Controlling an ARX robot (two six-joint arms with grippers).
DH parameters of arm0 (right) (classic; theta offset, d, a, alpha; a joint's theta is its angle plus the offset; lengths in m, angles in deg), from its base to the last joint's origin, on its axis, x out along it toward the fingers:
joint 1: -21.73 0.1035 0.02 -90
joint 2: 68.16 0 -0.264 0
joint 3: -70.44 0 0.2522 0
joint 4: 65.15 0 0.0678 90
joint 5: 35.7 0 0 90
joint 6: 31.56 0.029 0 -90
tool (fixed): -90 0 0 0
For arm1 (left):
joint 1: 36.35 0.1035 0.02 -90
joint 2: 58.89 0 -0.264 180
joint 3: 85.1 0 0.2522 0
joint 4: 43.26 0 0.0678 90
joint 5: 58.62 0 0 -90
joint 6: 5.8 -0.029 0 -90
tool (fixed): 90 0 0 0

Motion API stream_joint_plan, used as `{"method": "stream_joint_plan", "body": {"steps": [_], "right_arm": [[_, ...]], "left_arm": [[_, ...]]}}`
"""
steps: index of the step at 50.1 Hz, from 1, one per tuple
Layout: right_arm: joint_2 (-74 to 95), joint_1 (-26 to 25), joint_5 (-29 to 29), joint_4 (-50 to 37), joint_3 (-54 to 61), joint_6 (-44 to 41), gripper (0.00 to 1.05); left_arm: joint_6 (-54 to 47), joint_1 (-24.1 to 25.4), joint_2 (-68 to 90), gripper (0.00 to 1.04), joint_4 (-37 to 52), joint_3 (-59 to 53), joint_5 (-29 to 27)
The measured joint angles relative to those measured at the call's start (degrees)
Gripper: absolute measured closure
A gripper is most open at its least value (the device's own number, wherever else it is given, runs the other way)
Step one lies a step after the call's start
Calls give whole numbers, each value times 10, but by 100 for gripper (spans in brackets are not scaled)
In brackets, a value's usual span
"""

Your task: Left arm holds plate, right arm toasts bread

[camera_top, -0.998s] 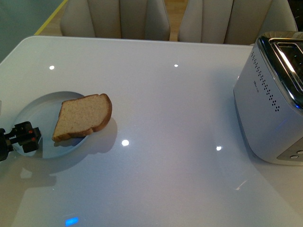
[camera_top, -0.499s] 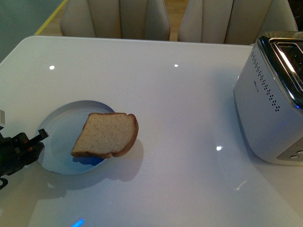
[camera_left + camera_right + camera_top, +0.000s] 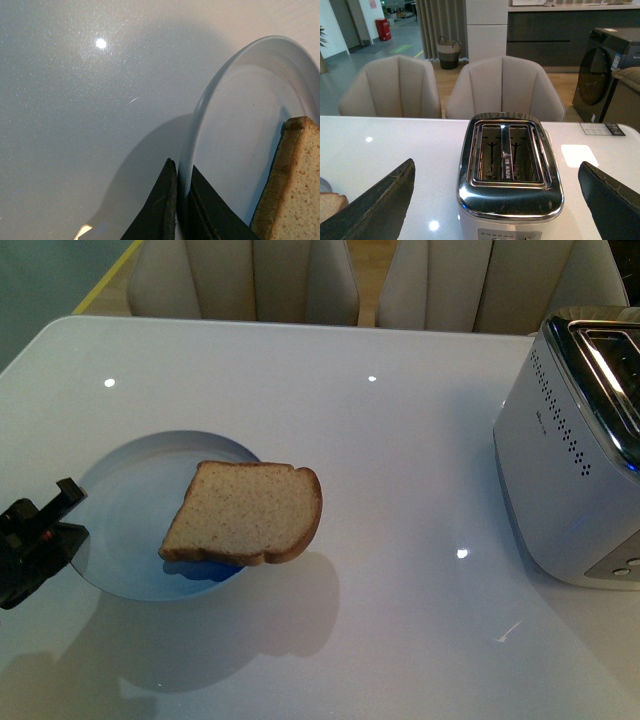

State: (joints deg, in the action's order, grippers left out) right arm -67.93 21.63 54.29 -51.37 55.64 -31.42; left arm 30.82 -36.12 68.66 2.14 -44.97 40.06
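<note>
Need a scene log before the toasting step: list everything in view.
table: one, glossy white, under everything.
plate: one, pale blue-grey, left part of the table, gripped at its rim.
bread slice: one, tan with brown crust, on the plate, overhanging its right edge.
toaster: one, silver, two empty slots, right side of the table.
chairs: two, beige, behind the table.
basket: one, brown, on the floor beyond the chairs.
left gripper: black, shut on the plate's rim.
right gripper: black, open, facing the toaster.

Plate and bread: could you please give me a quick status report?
Left gripper shut on rim of round pale blue-grey plate. Right gripper open, empty, facing silver two-slot toaster. Tan bread slice overhangs plate edge. No obstacle seen toward toaster.
</note>
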Motion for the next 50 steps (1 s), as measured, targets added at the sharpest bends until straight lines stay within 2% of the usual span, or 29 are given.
{"method": "stream_joint_plan", "body": {"steps": [15, 23, 50], "right_arm": [[0, 0, 0, 0, 0, 0, 9], [0, 0, 0, 0, 0, 0, 9], [0, 0, 0, 0, 0, 0, 9]], "left_arm": [[15, -28, -190, 102, -167, -25, -48], [43, -64, -291, 102, -268, -7, -73], [146, -185, -414, 102, -445, 88, -137]]}}
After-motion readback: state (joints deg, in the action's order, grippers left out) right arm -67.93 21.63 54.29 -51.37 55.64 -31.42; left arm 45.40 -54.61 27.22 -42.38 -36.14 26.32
